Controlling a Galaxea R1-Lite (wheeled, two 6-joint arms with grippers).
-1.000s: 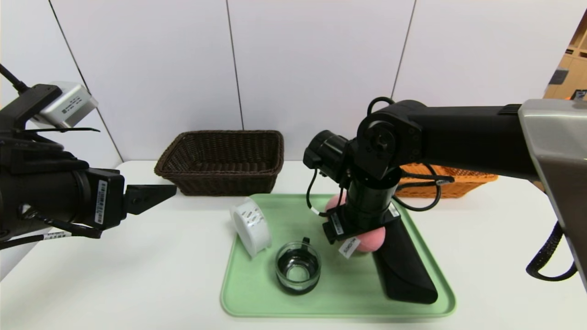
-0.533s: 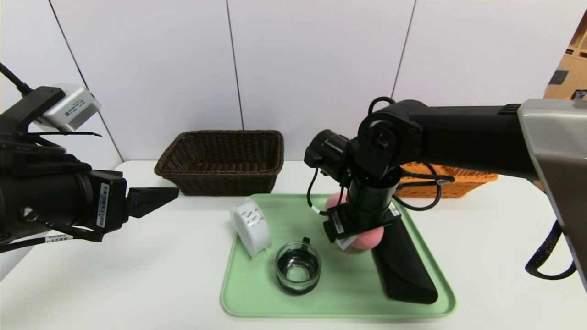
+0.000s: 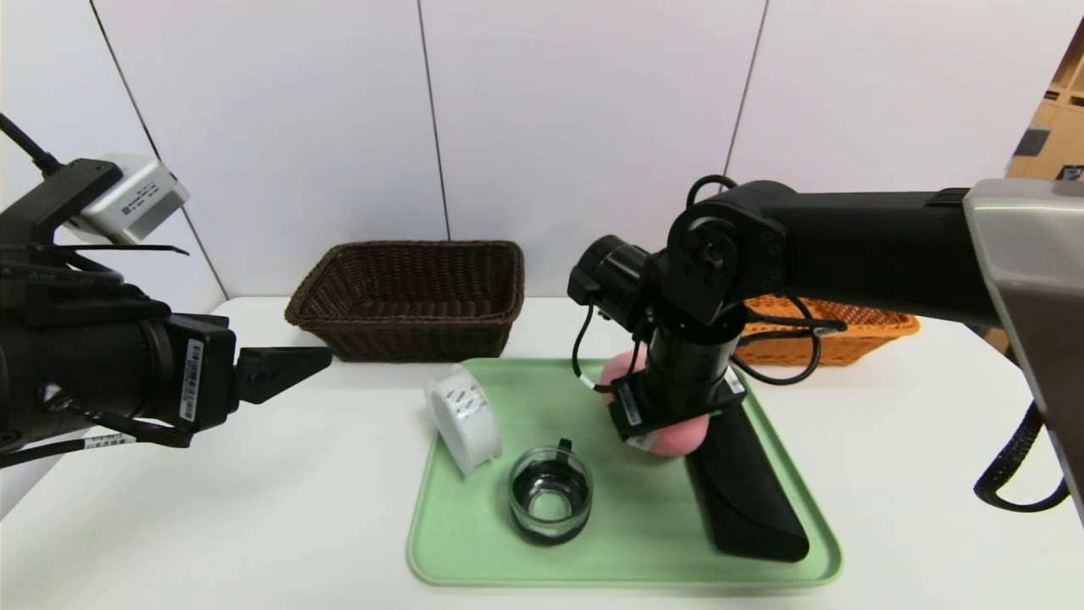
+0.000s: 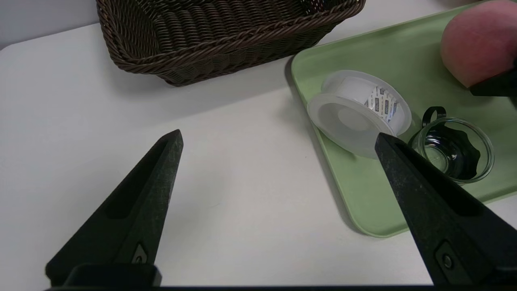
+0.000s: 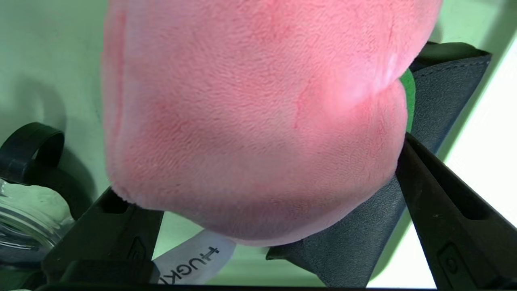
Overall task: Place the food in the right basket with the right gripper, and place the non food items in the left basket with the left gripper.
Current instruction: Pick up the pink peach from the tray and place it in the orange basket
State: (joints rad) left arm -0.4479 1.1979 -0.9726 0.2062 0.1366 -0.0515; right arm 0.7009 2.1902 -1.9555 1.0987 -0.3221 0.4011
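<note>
Shifted: peach (image 3: 680, 435) (partly hidden)

Bright scene with soft, faint shadows

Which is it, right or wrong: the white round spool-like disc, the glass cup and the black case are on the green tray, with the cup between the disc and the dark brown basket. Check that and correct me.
Wrong on the cup's place: the head view shows the glass cup between the white disc and the black case.
</note>
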